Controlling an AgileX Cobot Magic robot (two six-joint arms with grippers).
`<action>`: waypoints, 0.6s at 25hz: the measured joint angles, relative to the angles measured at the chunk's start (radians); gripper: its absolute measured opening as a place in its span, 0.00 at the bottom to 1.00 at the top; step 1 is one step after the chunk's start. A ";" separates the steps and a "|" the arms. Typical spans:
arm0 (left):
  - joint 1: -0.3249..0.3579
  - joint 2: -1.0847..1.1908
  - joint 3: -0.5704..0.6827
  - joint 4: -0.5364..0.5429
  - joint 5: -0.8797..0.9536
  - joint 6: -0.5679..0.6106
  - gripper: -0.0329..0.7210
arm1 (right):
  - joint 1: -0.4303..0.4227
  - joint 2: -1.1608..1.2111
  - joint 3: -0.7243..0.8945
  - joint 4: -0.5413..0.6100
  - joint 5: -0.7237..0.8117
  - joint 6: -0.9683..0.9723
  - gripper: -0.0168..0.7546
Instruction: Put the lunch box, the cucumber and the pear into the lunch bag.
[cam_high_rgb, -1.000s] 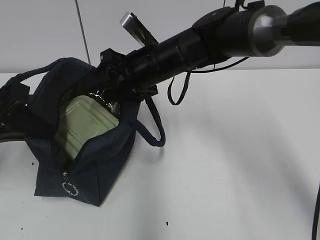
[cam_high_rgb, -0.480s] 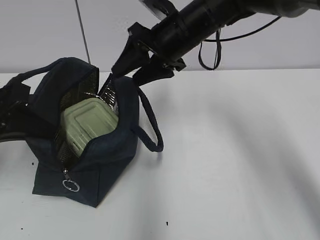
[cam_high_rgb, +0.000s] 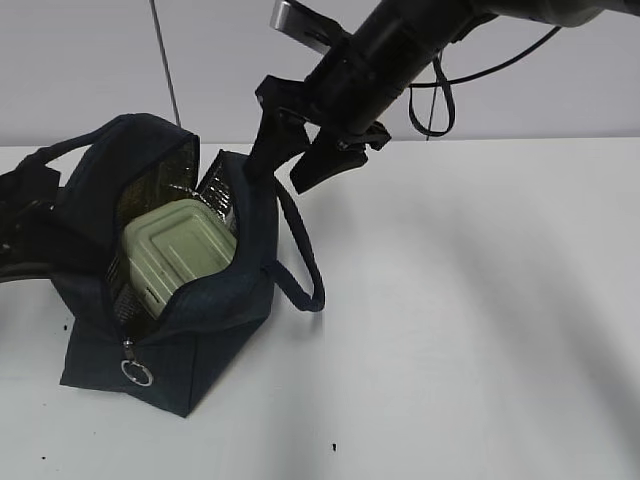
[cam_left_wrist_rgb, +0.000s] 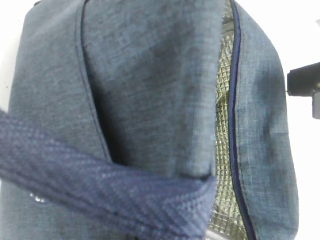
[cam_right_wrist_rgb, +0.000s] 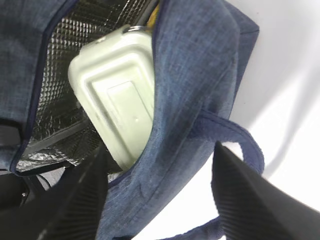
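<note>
Right gripper (cam_high_rgb: 298, 160) hangs just above the far edge of the lunch bag (cam_high_rgb: 215, 320), jaws spread wide and nothing between them, its two black ridged fingers (cam_right_wrist_rgb: 75, 200) framing the bag from above in the wrist view. Down on the left, the left gripper itself is hidden behind navy cloth; by the look of the fabric bunched against its camera it is clamped tight, though on what exactly I cannot tell. Inside the bag sits the lunch box (cam_high_rgb: 180, 250), tilted on its side, sage-green lid facing up and out, leaning against the silver quilted foil lining (cam_right_wrist_rgb: 60, 115). A sliver of yellow (cam_right_wrist_rgb: 154, 12) peeks out behind the box's top corner, too little to name for sure. No cucumber shows from here. One loop handle (cam_high_rgb: 305, 270) droops over the bag's right side onto the white table (cam_high_rgb: 480, 320), another handle strap (cam_left_wrist_rgb: 100, 195) crosses close to the left camera. At the front corner the metal ring pull (cam_high_rgb: 136, 373) dangles from the open zipper. Coarse woven navy cloth, smooth moulded plastic lid.
</note>
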 joint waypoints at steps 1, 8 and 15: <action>0.000 0.000 0.000 0.000 0.000 0.000 0.02 | 0.005 0.000 0.000 -0.005 0.000 0.002 0.67; 0.000 0.000 0.000 -0.001 -0.004 0.000 0.02 | 0.070 0.051 -0.002 -0.051 0.000 0.022 0.67; 0.000 0.000 0.000 -0.006 -0.006 0.000 0.02 | 0.074 0.088 -0.014 -0.124 0.002 0.033 0.11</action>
